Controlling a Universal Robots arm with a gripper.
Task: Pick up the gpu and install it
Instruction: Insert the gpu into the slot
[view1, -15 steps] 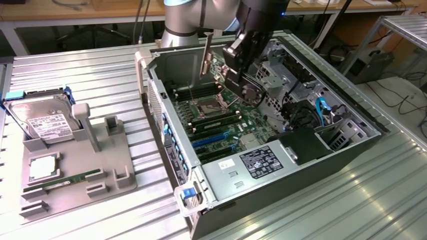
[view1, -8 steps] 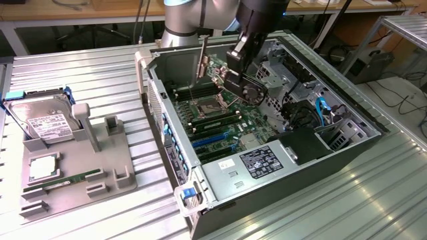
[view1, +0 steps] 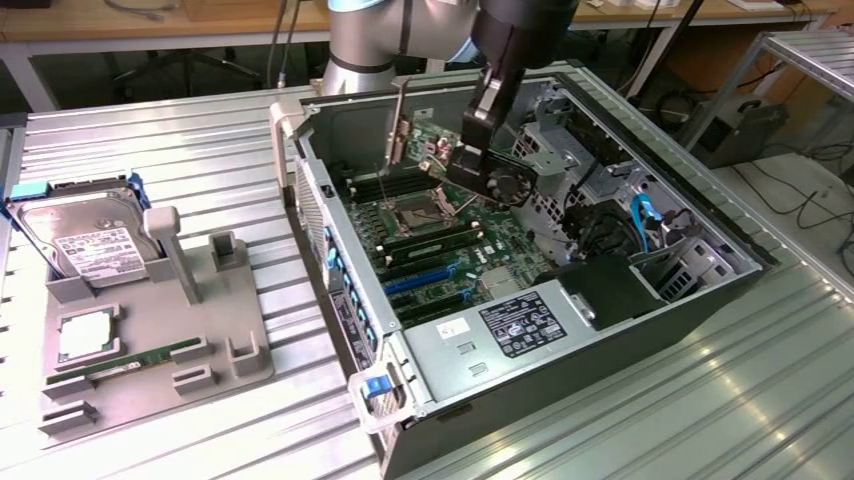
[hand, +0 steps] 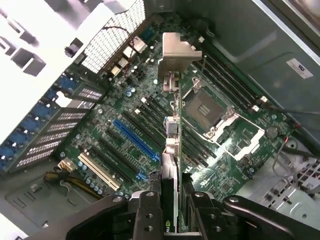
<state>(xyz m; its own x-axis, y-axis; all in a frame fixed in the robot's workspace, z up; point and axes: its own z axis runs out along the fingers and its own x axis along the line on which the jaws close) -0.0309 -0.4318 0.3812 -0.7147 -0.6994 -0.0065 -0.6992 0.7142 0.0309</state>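
Gray tray (view1: 200, 345) at the exterior view's left held a hard drive (view1: 91, 248) and memory stick (view1: 134, 357), the open computer case (view1: 350, 330) beyond held a motherboard (view1: 447, 250), and above it the gripper (hand: 170, 202), jaws half-closed, clamped the gpu (hand: 170, 150) edge-on.

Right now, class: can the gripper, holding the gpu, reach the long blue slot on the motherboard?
Probably yes: the gripper holds the gpu over the motherboard, the case is open, and nothing covers the blue slot.
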